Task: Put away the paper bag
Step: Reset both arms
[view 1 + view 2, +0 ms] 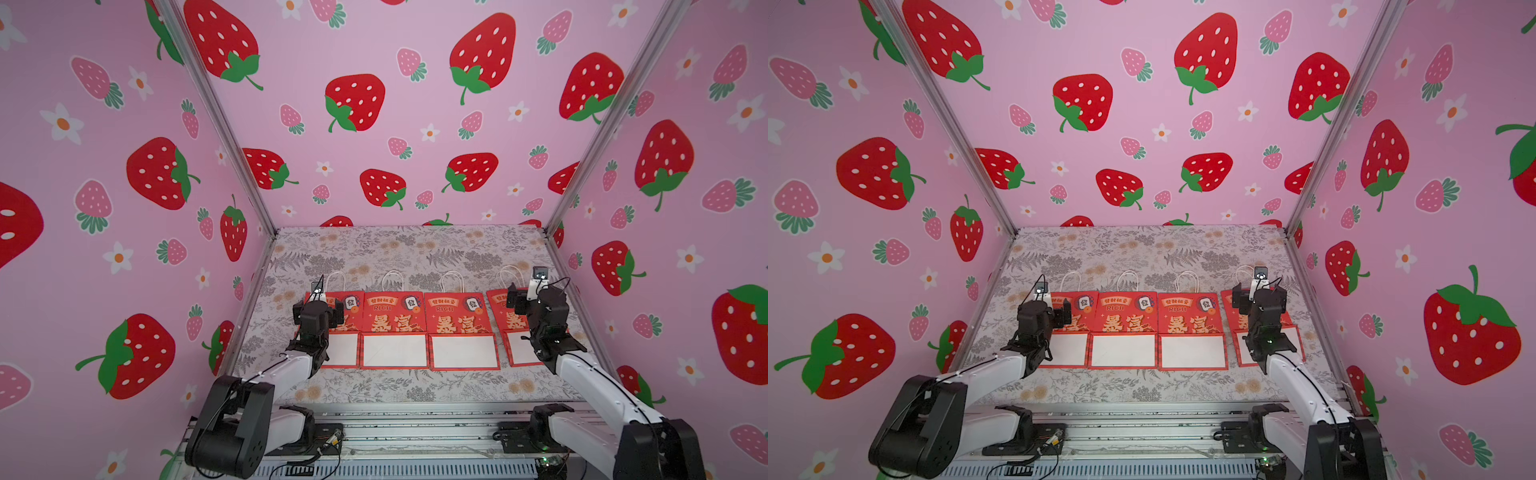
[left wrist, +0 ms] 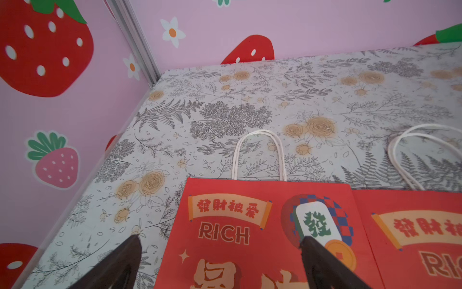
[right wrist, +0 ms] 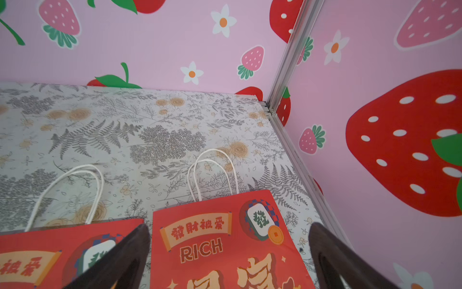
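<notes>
A row of flat red paper bags [image 1: 394, 328] with white cord handles lies on the floral-patterned worktop [image 1: 395, 249]. The left hand [image 2: 220, 241] hangs spread wide over the leftmost bag [image 2: 250, 232]. The arms half hide both end bags in both top views. The right hand [image 3: 230, 226] gapes empty over the rightmost bag [image 3: 220, 250].

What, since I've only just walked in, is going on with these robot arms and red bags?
Nothing has been picked up yet. On the floral table, red paper bags lie flat in a row, handles pointing away from the robot. The left gripper is poised open over the leftmost bag, and the right gripper is open over the rightmost bag. The middle bags lie between them.
</notes>
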You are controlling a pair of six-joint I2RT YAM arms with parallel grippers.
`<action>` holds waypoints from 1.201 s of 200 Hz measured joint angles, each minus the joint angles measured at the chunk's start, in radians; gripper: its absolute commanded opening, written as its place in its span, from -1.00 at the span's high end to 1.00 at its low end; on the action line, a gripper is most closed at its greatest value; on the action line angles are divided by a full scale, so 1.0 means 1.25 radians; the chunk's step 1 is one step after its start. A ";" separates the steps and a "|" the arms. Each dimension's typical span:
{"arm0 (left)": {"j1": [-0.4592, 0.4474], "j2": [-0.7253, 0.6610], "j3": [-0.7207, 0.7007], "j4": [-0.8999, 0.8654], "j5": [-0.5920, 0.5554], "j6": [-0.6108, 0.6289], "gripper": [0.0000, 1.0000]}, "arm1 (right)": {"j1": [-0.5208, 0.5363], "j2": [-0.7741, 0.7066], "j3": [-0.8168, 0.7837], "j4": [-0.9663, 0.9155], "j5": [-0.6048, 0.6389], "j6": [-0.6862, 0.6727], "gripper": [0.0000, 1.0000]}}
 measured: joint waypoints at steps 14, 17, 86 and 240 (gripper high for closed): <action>0.012 0.033 0.000 0.022 0.033 0.006 -0.99 | -0.019 0.030 -0.023 0.039 -0.003 0.004 -0.99; 0.013 0.037 0.000 0.026 0.039 0.007 -0.99 | -0.023 0.035 -0.026 0.047 -0.004 0.005 -0.99; 0.048 0.125 -0.004 0.181 0.117 0.030 -0.99 | -0.068 0.161 -0.060 0.261 -0.116 0.053 -0.99; 0.112 0.172 0.102 0.061 0.263 0.018 -0.99 | -0.112 0.385 -0.073 0.402 -0.203 0.114 -0.99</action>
